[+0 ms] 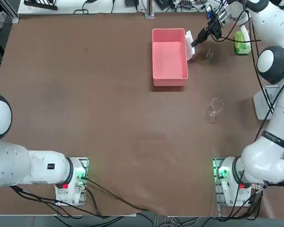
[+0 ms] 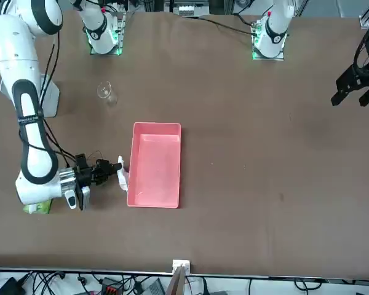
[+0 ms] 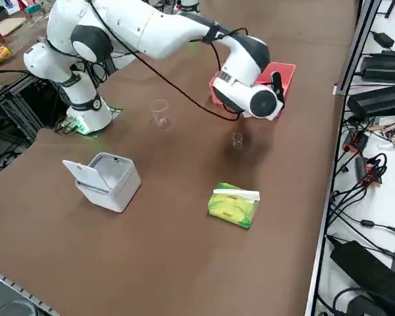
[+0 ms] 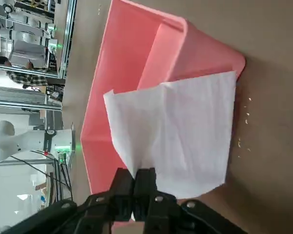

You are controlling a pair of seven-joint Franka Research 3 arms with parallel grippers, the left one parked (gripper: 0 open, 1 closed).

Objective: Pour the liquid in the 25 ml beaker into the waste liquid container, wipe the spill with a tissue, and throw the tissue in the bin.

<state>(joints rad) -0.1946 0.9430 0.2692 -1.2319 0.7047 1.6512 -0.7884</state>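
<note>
The right hand (image 4: 138,187) is clamped on a white tissue (image 4: 180,136), holding it beside the outer wall of the pink waste liquid container (image 1: 169,56). The 25 ml beaker (image 3: 237,139) stands upright on the worktop (image 1: 99,118) nearby, apart from the tray.

White tissue (image 4: 178,131) hangs against pink waste liquid container (image 1: 169,59); 25 ml beaker (image 3: 237,139) upright nearby.

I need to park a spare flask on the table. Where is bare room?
Bare: the table between the waste liquid container and the parked arm. Crowded: the far right corner, where the right gripper holds the tissue near the 25 ml beaker and tissue pack.
</note>
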